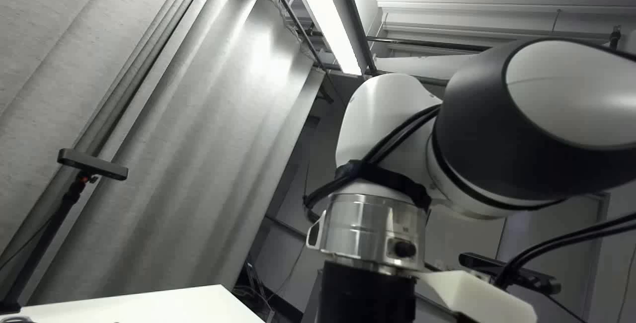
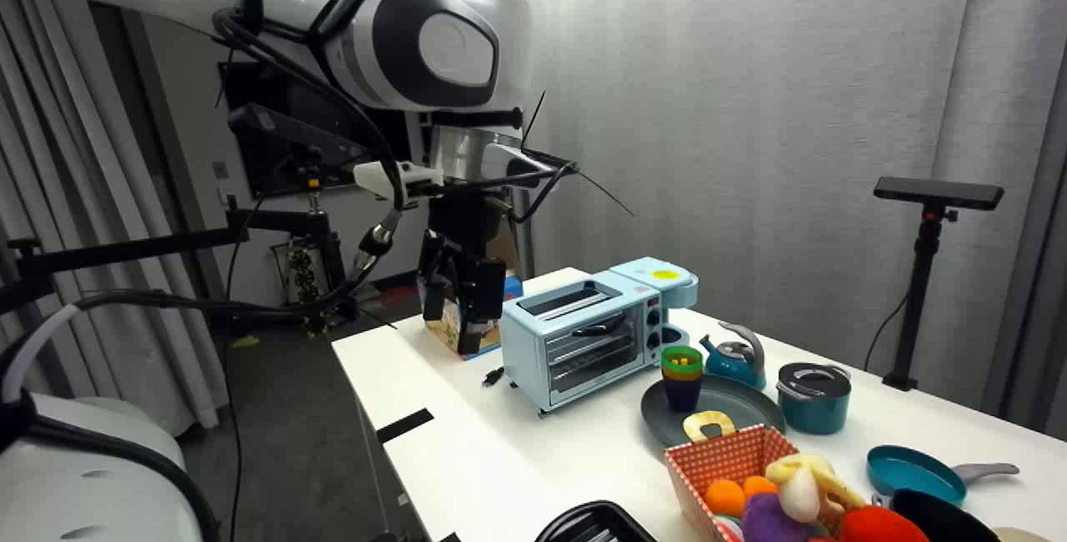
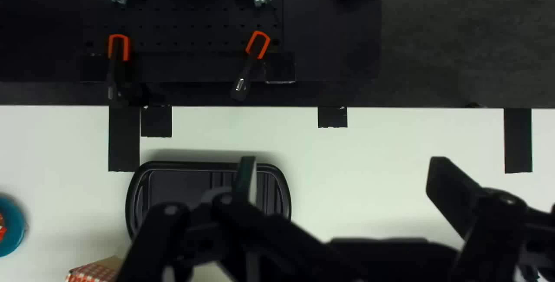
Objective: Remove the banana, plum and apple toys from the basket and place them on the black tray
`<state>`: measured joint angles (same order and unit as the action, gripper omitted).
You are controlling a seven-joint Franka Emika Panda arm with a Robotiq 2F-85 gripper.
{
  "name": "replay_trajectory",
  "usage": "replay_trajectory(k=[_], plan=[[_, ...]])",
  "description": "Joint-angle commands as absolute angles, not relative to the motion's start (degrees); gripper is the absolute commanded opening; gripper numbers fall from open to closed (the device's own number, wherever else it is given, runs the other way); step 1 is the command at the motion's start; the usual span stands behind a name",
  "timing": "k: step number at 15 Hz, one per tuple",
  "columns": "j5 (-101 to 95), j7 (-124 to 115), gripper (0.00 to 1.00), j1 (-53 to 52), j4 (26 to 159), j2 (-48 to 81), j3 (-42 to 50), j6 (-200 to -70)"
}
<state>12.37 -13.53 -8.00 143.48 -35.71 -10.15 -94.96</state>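
Toys [image 2: 771, 519] crowded the basket [image 2: 717, 457], so the gripper [image 3: 343, 177], spread wide and holding nothing, seemed likely to snag extras when reaching for the apparent banana [image 2: 796, 467].

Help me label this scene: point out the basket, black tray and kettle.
Basket [image 2: 727, 458], in an exterior view: on its checkered wall.
Black tray [image 3: 178, 185], in the wrist view: on its bare floor.
Kettle [image 2: 733, 368], in an exterior view: on its teal body.
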Motion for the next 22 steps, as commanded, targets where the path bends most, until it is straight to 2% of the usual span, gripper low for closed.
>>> replay_trajectory(k=[1, 22], plan=[[12.50, -13.35, 1.00, -7.61, 143.42, -35.60, -10.47, -94.85], [11.29, -14.19, 1.00, -5.62, 143.52, -35.17, -9.74, -98.40]])
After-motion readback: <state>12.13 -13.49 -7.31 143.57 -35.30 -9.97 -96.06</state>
